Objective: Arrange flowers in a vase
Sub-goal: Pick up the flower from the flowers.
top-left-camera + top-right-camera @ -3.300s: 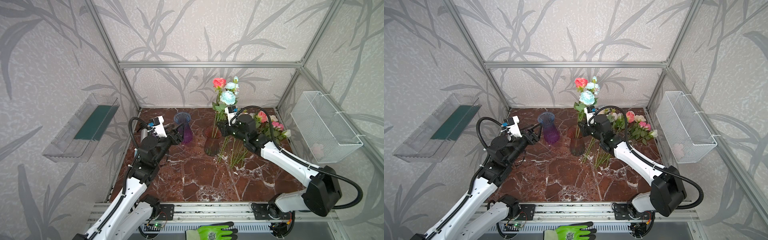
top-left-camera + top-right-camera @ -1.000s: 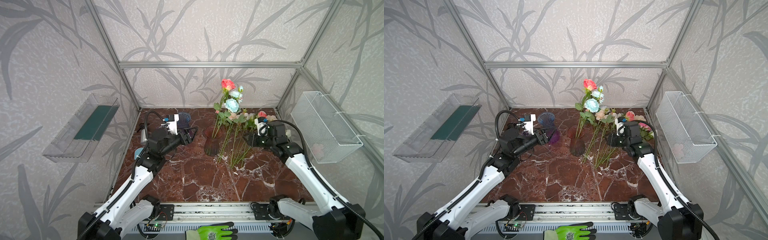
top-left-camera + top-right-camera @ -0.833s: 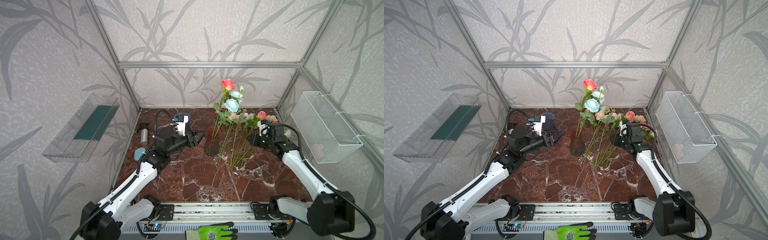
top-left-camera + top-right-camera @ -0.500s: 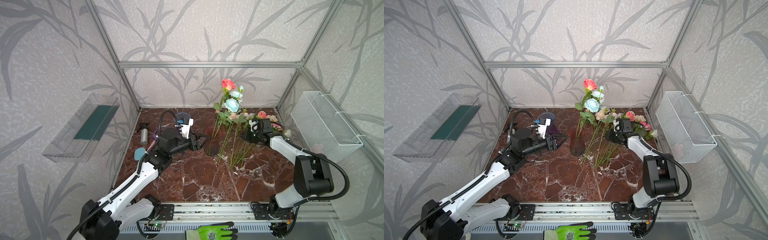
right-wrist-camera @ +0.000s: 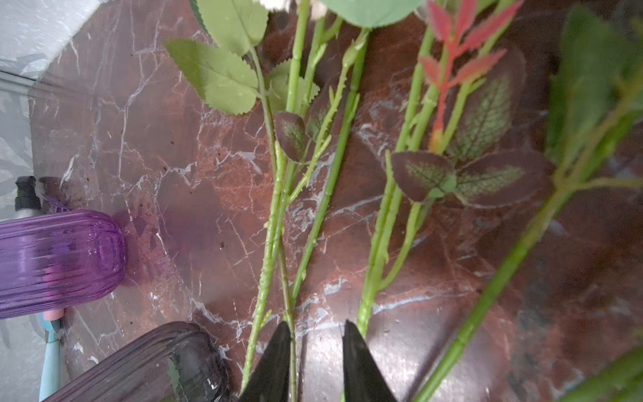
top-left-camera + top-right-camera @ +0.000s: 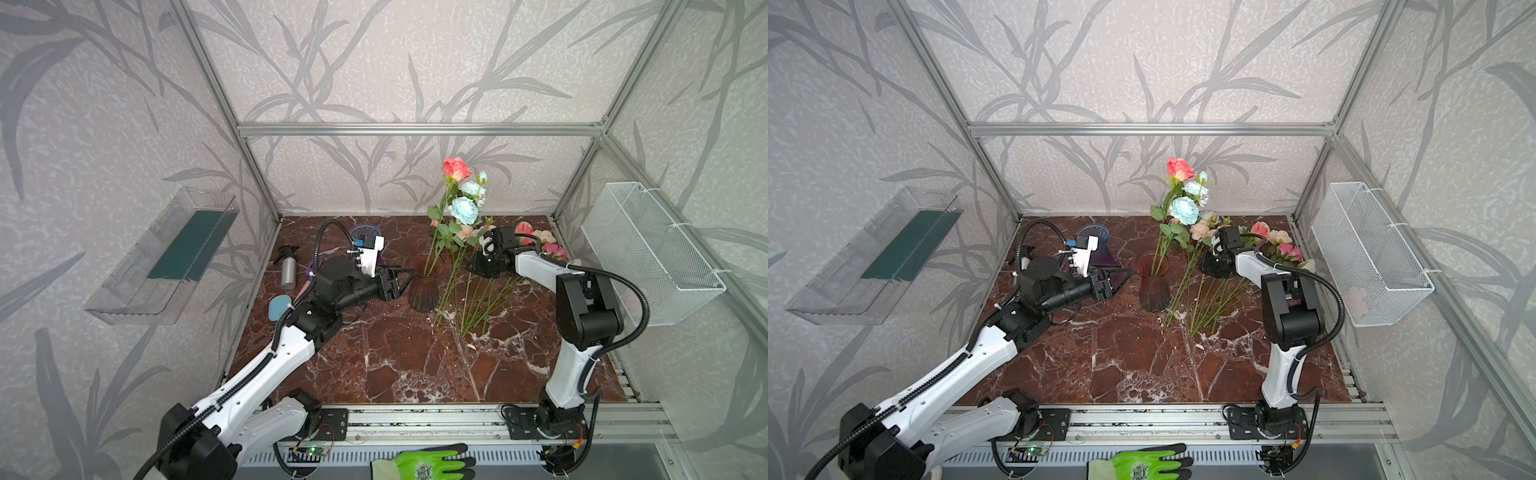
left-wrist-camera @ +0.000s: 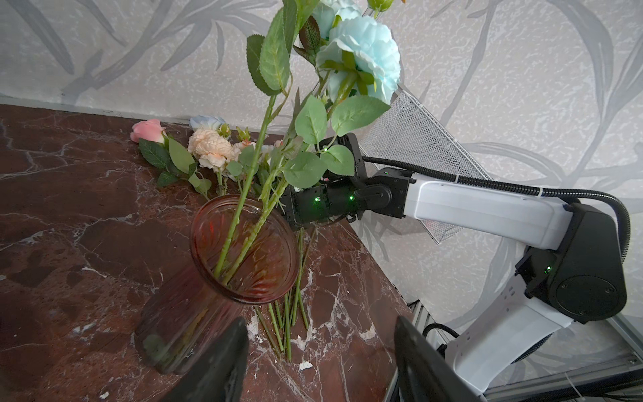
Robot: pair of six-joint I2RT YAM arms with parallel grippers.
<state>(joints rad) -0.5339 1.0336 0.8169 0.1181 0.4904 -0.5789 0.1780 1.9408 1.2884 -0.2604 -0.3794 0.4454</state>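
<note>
The left pincer (image 7: 320,323) stands wide and empty just beside the red vase (image 6: 424,286), which holds a few flowers (image 6: 462,210). The right pincer (image 5: 316,325) is narrow over loose stems (image 6: 478,293) lying on the surface (image 6: 395,365); whether it grips one is unclear.

Both top views look down from high above the front rail (image 6: 415,420) toward the back wall (image 6: 374,178), far off, with the red vase (image 6: 422,296) near mid-frame. The left wrist camera sits high and close beside the vase, looking down onto its mouth and at the loose flower stems (image 7: 286,323) beyond it. The right wrist camera hangs very near those stems, facing the table (image 5: 167,146). All views share them.
</note>
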